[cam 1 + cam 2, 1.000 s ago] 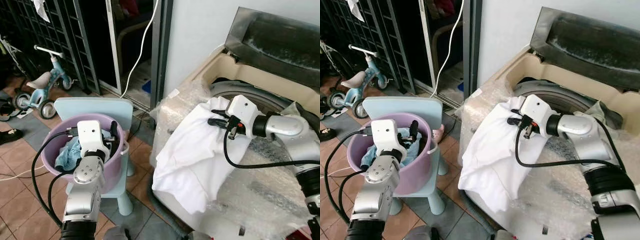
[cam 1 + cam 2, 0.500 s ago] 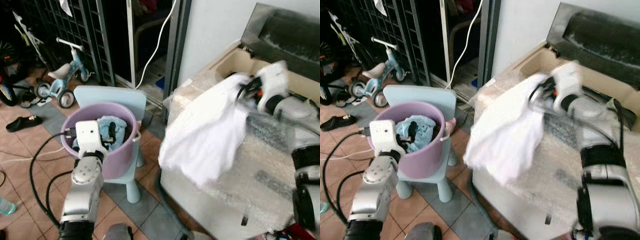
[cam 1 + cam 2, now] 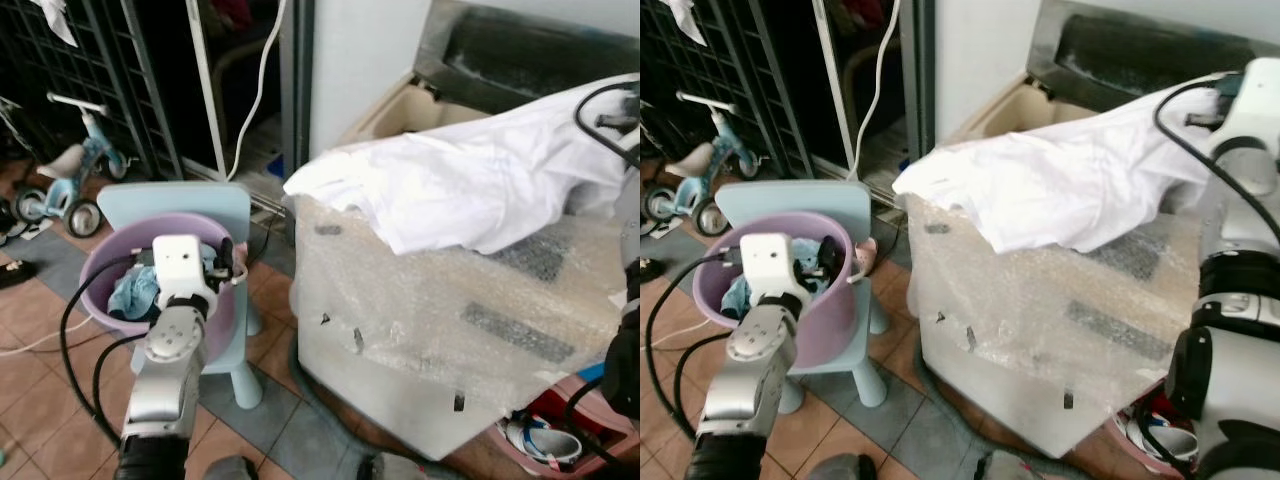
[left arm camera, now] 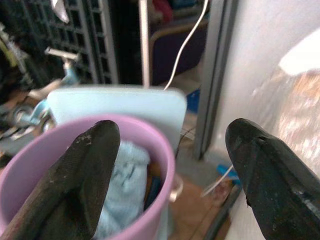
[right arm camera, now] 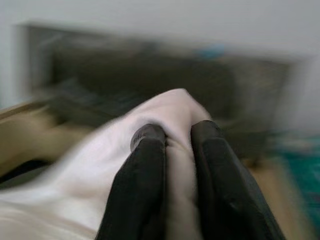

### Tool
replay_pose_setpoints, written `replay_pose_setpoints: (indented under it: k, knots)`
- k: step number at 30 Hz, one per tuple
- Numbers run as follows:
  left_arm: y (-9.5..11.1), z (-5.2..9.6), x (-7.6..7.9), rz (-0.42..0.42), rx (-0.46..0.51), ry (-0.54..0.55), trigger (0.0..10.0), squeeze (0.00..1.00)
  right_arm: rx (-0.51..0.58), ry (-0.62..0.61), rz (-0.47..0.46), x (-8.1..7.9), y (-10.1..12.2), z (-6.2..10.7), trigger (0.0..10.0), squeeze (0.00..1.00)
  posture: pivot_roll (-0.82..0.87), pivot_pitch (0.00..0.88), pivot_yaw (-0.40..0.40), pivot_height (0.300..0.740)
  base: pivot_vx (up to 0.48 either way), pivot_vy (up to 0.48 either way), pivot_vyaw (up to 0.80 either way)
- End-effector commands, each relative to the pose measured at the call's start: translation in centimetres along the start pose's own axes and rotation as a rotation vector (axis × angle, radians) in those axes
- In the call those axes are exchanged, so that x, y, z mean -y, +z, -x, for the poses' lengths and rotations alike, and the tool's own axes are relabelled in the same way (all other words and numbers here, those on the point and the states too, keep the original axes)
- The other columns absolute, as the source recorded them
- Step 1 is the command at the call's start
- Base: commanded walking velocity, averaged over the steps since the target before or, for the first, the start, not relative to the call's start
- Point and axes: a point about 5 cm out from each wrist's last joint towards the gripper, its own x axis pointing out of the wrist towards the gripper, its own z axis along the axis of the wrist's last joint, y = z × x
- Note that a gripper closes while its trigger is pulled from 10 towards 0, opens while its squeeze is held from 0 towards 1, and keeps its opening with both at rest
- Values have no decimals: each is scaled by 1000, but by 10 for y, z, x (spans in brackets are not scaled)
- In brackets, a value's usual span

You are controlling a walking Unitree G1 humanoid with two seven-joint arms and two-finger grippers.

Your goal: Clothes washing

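Note:
A white garment lies stretched across the top of the bubble-wrapped washing machine, and one end hangs over the machine's left corner. My right gripper is shut on the other end, held up at the far right in front of the open lid. To the left of the machine, a purple bucket holds a light blue cloth. Over the bucket's rim my left gripper stands open with nothing in it.
The bucket sits on a light blue plastic chair. Behind it are a child's tricycle, a black grille and a hanging white cable. A pink basin with shoes lies by the machine's front right corner. The floor is tiled.
My right gripper has swung the white garment up and to the right, from hanging down the machine's front to lying across its top. The left arm stays over the bucket. The camera shifted.

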Motion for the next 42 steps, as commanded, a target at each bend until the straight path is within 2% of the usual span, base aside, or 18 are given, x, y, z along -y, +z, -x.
replay_pose_setpoints:
  k: [1,2,4,8,9,10,15,16,17,20,25,26,29,32,37,38,40,42]
  knots:
    - [1,-2,-2,-5,-5,4,10000,0,10,98,1,-14,-1,2,10000,1000,-44,0,7,740,0,0,0]
    - [1,-2,-2,-5,-5,4,10000,0,10,98,1,-14,-1,2,10000,1000,-44,0,7,740,0,0,0]
    - [1,-2,-2,-4,-7,4,10000,0,111,292,-8,-35,11,9,10000,1000,-47,0,7,740,0,0,0]
    - [1,-2,-1,-3,-8,1,10000,0,164,552,-13,-61,15,25,10000,1000,-53,0,7,740,0,0,0]
    - [0,-2,0,-1,-9,-2,10000,0,166,737,-23,-76,13,39,10000,1000,-55,0,7,740,0,0,0]
    - [0,-2,0,-1,-9,-4,10000,0,165,811,-26,-83,12,46,10000,1000,-54,0,7,740,0,0,0]
    - [0,-2,1,2,-10,-4,10000,0,93,978,-19,-99,-3,62,10000,1000,-50,0,5,740,0,0,0]
    - [0,-2,0,3,-9,-1,10000,0,22,1006,50,-105,-19,65,10000,1000,-48,0,4,740,0,0,0]
    - [0,-2,0,3,-9,-1,10000,0,22,1006,50,-105,-19,65,10000,1000,-48,0,4,740,0,0,0]
    - [0,-2,0,3,-9,0,10000,0,-53,955,141,-106,-36,61,10000,1000,-46,0,2,740,0,0,0]
    - [0,-2,0,2,-10,1,10000,0,-113,847,160,-103,-43,53,10000,1000,-44,0,1,740,0,0,0]
    - [0,-2,0,2,-11,1,10000,0,-157,704,173,-91,-47,42,10000,1000,-46,0,2,740,0,0,0]
    - [0,-2,0,2,-12,0,10000,0,-198,501,140,-73,-49,28,10000,1000,-46,0,2,740,0,0,0]
    - [0,-2,1,1,-12,-1,10000,0,-220,366,65,-57,-48,21,10000,1000,-46,0,1,740,0,0,0]
    - [0,-3,0,2,-13,3,10000,0,-233,15,-52,-12,-45,11,10000,1000,-46,0,0,740,0,0,0]
    - [0,-3,0,2,-13,3,10000,0,-233,15,-52,-12,-45,11,10000,1000,-46,0,0,740,0,0,0]
    - [-1,-3,0,2,-14,4,10000,0,-164,-89,-73,2,-32,8,10000,1000,-48,0,2,740,0,0,0]
    - [-1,-3,0,2,-15,3,10000,0,-97,-64,-71,-2,-21,7,10000,1000,-50,0,2,740,0,0,0]
